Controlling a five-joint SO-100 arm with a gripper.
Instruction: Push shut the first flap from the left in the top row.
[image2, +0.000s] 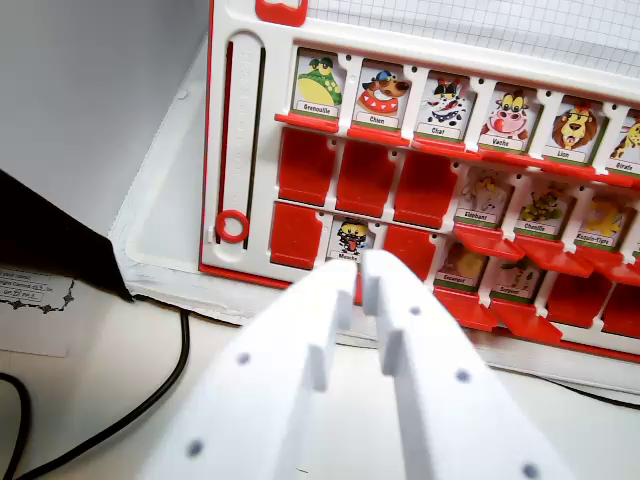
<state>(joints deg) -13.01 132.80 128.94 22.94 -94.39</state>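
- Game board (243, 150): red-and-white frame, cut off at the picture's top and right edges; the giraffe flap at the far right of the top row shows only in part.
- Hidden or unclear: the gripper's white body covers the board's lower middle edge; the caption under the bottom-row flap just above the fingertips is partly covered; small print on the paper label (35, 293) at 9 o'clock cannot be read.
- Gripper (358, 285): two white fingers rising from 6 o'clock, nearly pressed together with only a thin slit between them, holding nothing. Tips overlap the board's bottom row in view; whether they touch it cannot be told.
- Frog flap (318, 88): first from the left in the top row, at 12 o'clock from the fingertips, standing upright, showing a green frog with the caption "Grenouille". Well apart from the gripper.
- Neighbouring top-row flaps: dog, cat, cow, lion, all upright.
- Black cable (150, 395): curving across the white table (90, 380) at 8 o'clock.
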